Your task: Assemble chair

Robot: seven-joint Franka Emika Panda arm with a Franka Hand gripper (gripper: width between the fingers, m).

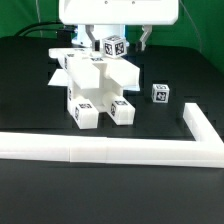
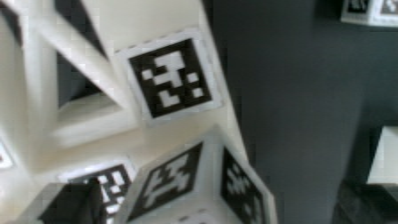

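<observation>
You have the gripper point(image 1: 115, 40) at the far side of the scene, hanging over the far end of the chair point(image 1: 95, 85). Its jaws stand wide apart, with one dark finger on each side in the exterior view. Between them sits the chair's top block point(image 1: 112, 45), showing tags on two faces. There is a gap between that block and each finger, so nothing is clamped.

The part-built chair stands on the dark table point(image 1: 30, 100), a little to the exterior view's left of centre. Its slabs and bars run from under the gripper toward the near side and end in two tagged feet. The rest of the chair lies below the jaws and nearer than they are.

A loose cube point(image 1: 160, 93) with a tag sits alone on the table to the exterior view's right, well apart from both the chair and the jaws. The white border rail point(image 1: 100, 150) runs along the near edge and turns toward the far side at the exterior view's right.

The wrist view is filled by the chair point(image 2: 107, 120) seen very close, its slanted white bars carrying a large tag point(image 2: 173, 78) and more tags beyond it. Bare table point(image 2: 302, 100) lies beside the bars. You can see the fingers in that view.
</observation>
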